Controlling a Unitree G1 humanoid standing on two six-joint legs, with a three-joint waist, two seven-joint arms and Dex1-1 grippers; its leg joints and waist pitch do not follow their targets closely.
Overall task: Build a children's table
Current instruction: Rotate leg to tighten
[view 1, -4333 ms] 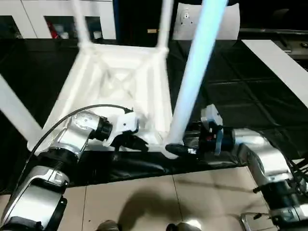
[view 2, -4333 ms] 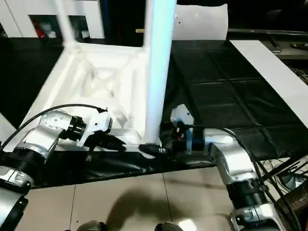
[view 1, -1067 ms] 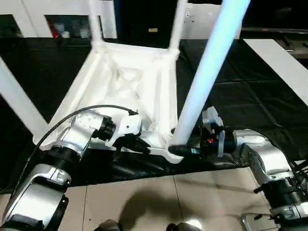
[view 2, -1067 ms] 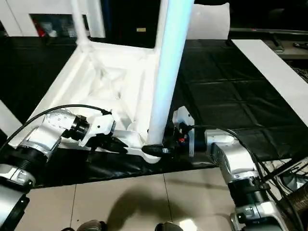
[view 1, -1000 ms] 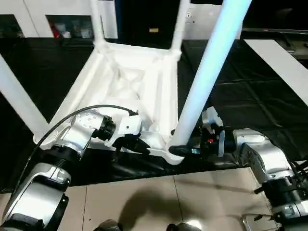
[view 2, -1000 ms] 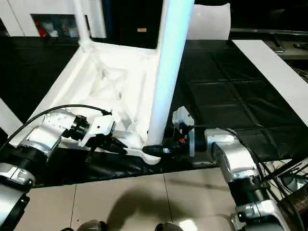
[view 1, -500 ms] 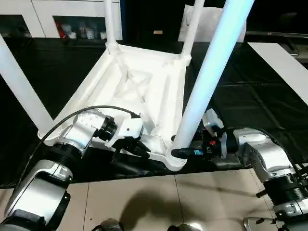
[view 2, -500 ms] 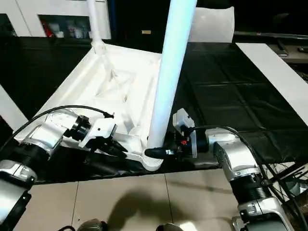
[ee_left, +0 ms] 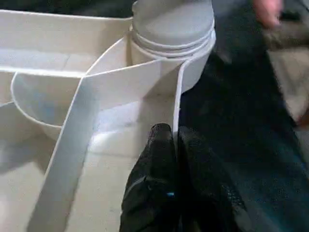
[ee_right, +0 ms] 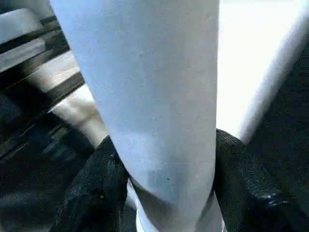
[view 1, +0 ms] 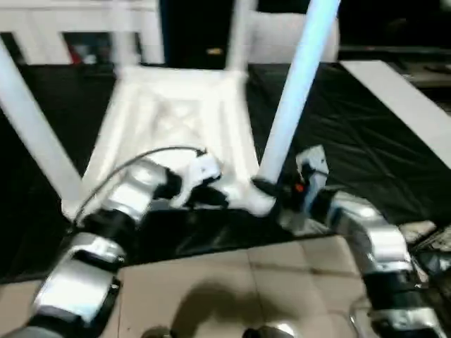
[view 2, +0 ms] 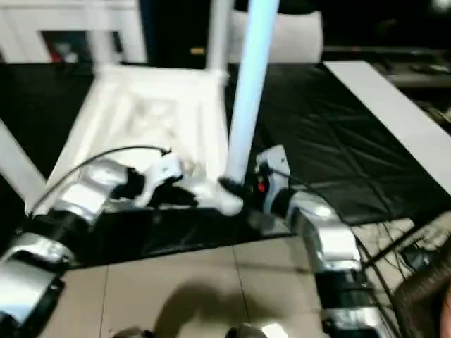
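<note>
The children's table lies upside down on the black mat, its ribbed tabletop (view 1: 176, 113) facing up. Tube legs stand in its corner sockets, the near right leg (view 1: 292, 91) rising steeply past the camera. My left gripper (view 1: 224, 198) is shut on the thin rim wall (ee_left: 179, 96) of the tabletop, just beside the near right socket (ee_left: 171, 29). My right gripper (view 1: 266, 189) is at the base of that leg (ee_right: 154, 96), with its black fingers (ee_right: 96, 193) pressed on both sides of the tube.
The black mat (view 1: 338, 134) ends just in front of the table, with tiled floor (view 1: 232, 282) below. A flat white board (view 1: 394, 91) lies at the right. A white cabinet (view 1: 42, 35) stands at the back. Cables (view 2: 423, 253) lie at the lower right.
The whole picture has shifted, so the camera has moved. My right gripper's fingers have closed in on the leg's base. The left gripper keeps its hold on the rim.
</note>
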